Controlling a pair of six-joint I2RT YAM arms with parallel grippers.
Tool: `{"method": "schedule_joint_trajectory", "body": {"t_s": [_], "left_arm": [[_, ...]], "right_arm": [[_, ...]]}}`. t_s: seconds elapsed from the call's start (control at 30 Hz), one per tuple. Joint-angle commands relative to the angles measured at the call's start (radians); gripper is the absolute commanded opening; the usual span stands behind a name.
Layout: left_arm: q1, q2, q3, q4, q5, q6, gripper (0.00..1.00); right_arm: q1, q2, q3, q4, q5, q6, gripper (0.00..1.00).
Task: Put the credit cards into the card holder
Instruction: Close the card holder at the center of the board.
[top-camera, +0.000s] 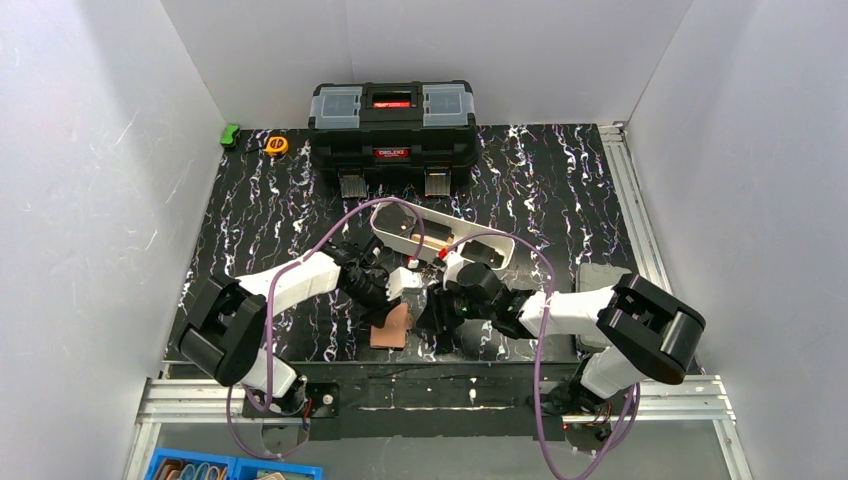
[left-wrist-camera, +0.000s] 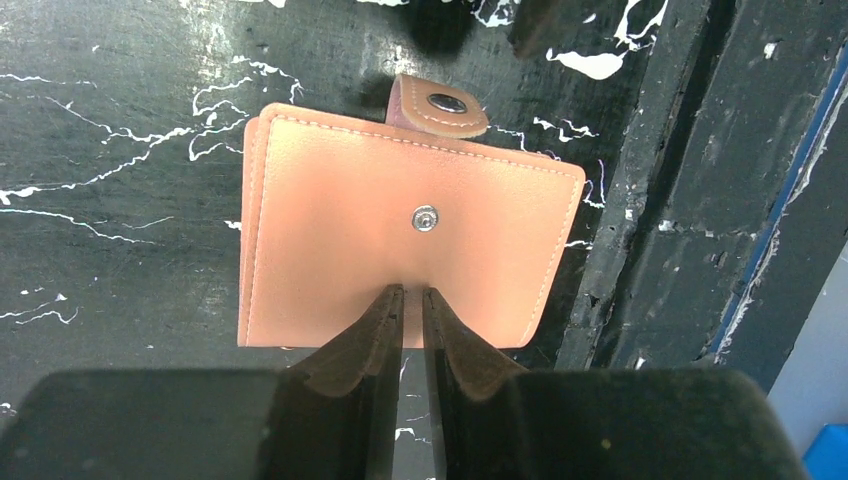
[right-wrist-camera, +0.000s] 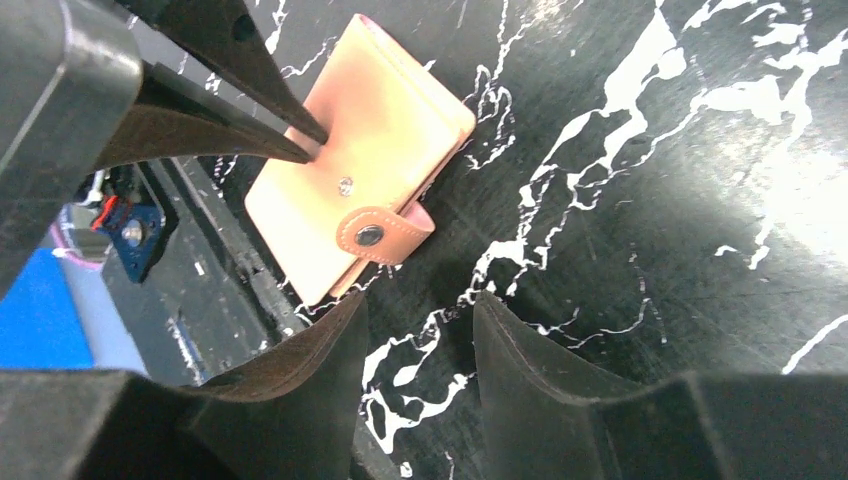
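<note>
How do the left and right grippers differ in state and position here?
The left gripper is almost shut; the right gripper stands open. The left one's tips meet the tan-pink leather wallet; the right one hangs over black marbled tabletop beside it. Neither carries anything.

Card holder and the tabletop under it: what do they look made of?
Card holder: tan-pink leather or faux leather, can't tell which; fine grain, soft sheen, pale stitching along the edges. Its snap stud: shiny silver, likely metal. Table top: black with white marble-like veining, fairly matte; probably a printed sheet, not stone, but unsure.
</note>
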Motion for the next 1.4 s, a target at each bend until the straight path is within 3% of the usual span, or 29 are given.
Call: {"method": "schedule_joint_trajectory", "body": {"t_s": [0.0, 0.37, 0.5, 0.6, 0.7, 0.83, 0.97, 1.17, 1.37], "left_arm": [[-0.010, 0.032, -0.062, 0.034, -0.096, 0.008, 0.14], [-0.015, 0.013, 0.003, 0.014, -0.088, -0.103, 0.20], [-0.015, -0.035, 0.056, -0.047, -0.070, -0.162, 0.34], [-0.005, -0.082, 0.091, -0.109, -0.056, -0.169, 0.45], [0.039, -0.100, 0.129, -0.166, -0.023, -0.199, 0.47], [0.135, -0.128, 0.138, -0.183, 0.029, -0.229, 0.49], [0.167, -0.139, 0.129, -0.189, 0.046, -0.218, 0.48], [0.179, -0.128, 0.068, -0.108, 0.012, -0.282, 0.45], [0.194, -0.154, 0.012, -0.065, 0.017, -0.291, 0.43]], "right_arm": [[0.004, -0.005, 0.012, 0.053, 0.098, -0.048, 0.49], [0.008, 0.036, -0.007, 0.183, 0.081, 0.028, 0.46], [0.012, 0.065, -0.001, 0.213, 0.051, 0.024, 0.45], [0.014, 0.055, -0.021, 0.239, 0.050, 0.002, 0.51], [0.024, 0.021, -0.040, 0.235, 0.077, -0.023, 0.59], [0.039, -0.015, -0.051, 0.219, 0.105, -0.029, 0.61], [0.056, -0.026, -0.010, 0.165, 0.122, -0.025, 0.59], [0.077, -0.007, 0.141, -0.018, 0.136, -0.041, 0.46], [0.111, 0.011, 0.249, -0.218, 0.178, -0.063, 0.46]]}}
